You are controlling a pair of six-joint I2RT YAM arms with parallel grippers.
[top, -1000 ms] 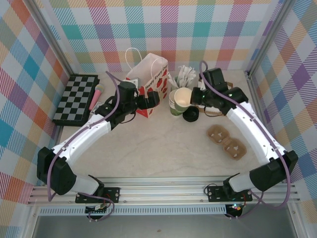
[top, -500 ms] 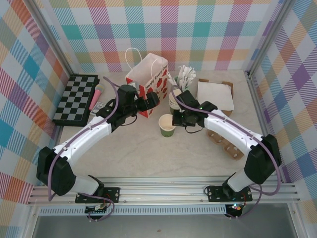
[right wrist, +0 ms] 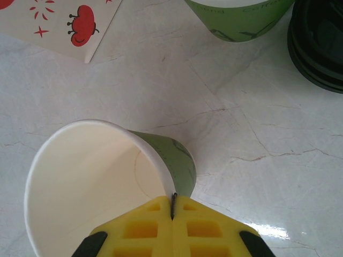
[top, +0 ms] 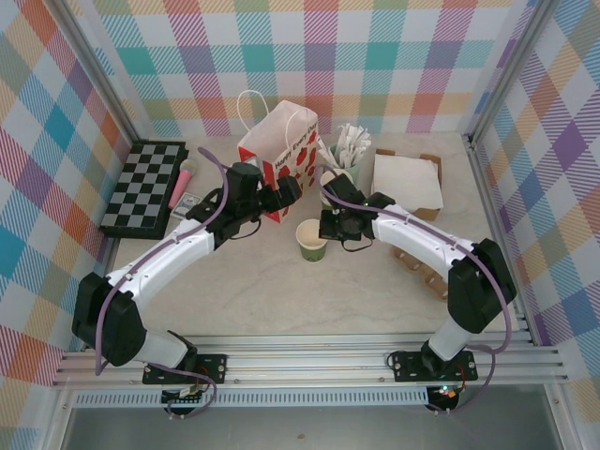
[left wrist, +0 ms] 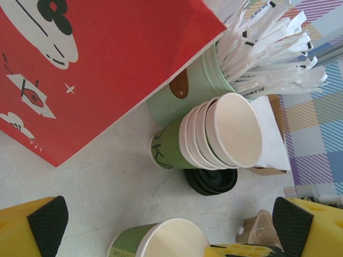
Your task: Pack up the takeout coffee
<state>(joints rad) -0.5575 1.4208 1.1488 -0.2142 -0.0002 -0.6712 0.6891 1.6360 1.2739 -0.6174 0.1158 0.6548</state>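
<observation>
The chief risk is the hold itself; the right jaws are pressed together on one thin wall at the rim of the small green paper cup point(right wrist: 102, 182), one jaw inside and one outside, so a hard squeeze could crease the paper, and a quick swing could let the cup pivot or slip free; the cup is open, with no lid on it, and the stack of round black plastic lids point(right wrist: 319, 48) lies apart on the pale marbled surface point(right wrist: 257, 160), so packing it as it stands would likely leave the job half done; the tall red-and-white paper bag point(top: 278, 155) looks light, and a nudge from either arm could tip it or fold its mouth shut.

The cup stands upright between the two arms, in front of the bag and near the stack of cream-lined paper cups point(left wrist: 220, 134); its rim sits right in the right jaws' pinch, its body reaching away from them; the left jaws are spread wide and hold nothing, hovering just beside the bag, the cup's rim point(left wrist: 161, 241) showing low between them but not touching.
</observation>
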